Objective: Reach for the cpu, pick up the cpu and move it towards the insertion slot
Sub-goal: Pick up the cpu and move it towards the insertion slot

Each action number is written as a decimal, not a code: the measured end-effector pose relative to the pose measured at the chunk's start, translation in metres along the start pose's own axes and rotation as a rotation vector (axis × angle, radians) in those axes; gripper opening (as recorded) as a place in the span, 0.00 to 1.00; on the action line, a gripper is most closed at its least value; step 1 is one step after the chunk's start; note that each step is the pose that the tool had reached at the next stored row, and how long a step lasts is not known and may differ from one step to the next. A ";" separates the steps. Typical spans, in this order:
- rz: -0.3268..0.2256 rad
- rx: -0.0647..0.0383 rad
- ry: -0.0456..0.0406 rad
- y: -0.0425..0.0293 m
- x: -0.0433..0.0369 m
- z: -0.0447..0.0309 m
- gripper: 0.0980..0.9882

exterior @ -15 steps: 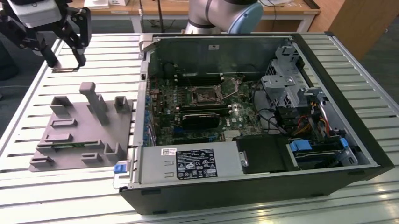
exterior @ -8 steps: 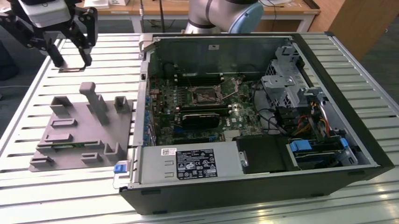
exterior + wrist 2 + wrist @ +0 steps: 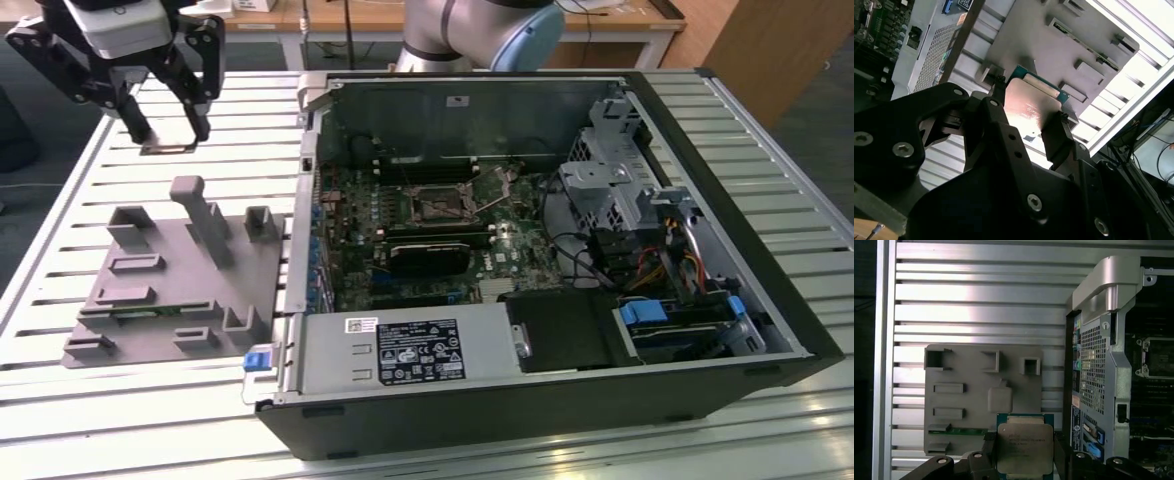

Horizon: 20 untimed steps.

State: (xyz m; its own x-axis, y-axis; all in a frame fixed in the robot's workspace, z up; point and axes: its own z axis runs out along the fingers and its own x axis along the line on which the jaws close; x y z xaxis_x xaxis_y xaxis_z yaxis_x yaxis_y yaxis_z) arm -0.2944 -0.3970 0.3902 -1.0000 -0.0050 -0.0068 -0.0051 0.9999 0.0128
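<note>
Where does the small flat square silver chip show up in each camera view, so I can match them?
Exterior view: the small flat silver cpu hangs between the black jaws, at the exterior view's upper left.
Second wrist view: cpu clamped between the jaws, shiny face showing.
First wrist view: cpu between the jaws, silver top facing the camera.
Shared landmark: the large grey plastic plate with upright blocks.

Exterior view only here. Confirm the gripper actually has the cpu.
Observer: Yes. In both wrist views the gripper is shut on the cpu, gripping two opposite edges.
Operator: Give me its orientation.
Observer: Its silver metal top faces the first wrist camera squarely.
Operator: Report what lies beneath it.
Observer: The grey plastic plate; the cpu hangs over the plate's edge, clear of its square recess.
</note>
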 end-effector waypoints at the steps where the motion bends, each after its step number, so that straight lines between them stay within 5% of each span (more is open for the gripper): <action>1: 0.000 0.000 0.0000 0.0000 -0.0015 0.0000 0.50; 20: 0.000 0.000 0.0001 -0.0002 -0.0299 0.0001 0.50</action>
State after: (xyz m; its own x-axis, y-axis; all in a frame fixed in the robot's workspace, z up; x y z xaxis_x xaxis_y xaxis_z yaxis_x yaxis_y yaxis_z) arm -0.2645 -0.3970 0.3903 -1.0000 -0.0050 -0.0067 -0.0051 0.9999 0.0127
